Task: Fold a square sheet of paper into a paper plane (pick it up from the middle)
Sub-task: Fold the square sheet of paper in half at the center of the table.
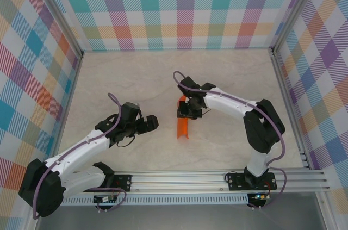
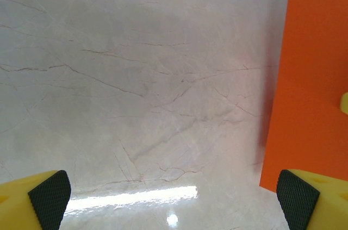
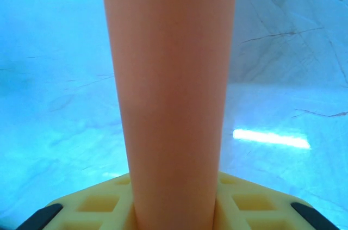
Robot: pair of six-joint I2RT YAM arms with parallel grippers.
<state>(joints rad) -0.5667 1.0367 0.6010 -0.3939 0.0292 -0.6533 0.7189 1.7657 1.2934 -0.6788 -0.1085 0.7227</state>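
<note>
**A:** So, where does the square sheet of paper (image 1: 182, 128) stand now?

**B:** Mid-tabletop (image 1: 136, 78), in the right tool (image 1: 186, 111). From above it reads as a narrow orange strip running from that tool toward the near edge. In the right wrist view it rises between the yellow fingers as a rounded band, bowed rather than sharply creased.

**A:** Is it gripped, then?

**B:** It looks so: the fingers sit against both sides of the paper, drawn in narrow around it. Whether its lower end touches the tabletop, I cannot tell.

**A:** And the left tool (image 1: 154, 123)?

**B:** Spread wide and empty, just left of the sheet. Its wrist view shows both dark pads (image 2: 50, 192) far apart and the orange face off to the right, beside the right-hand pad.

**A:** Which step is this?

**B:** I judge it the pick-up from the middle, which bends the sheet in half for the centre fold. No nose or wing folds are visible, so the plane is barely begun.

**A:** What does the next move call for?

**B:** Probably matching the two halves edge to edge and pressing the bend into a crisp crease. The left tool is well placed to pin or flatten it. Thin paper skews easily, so the pressure should be even.
</note>
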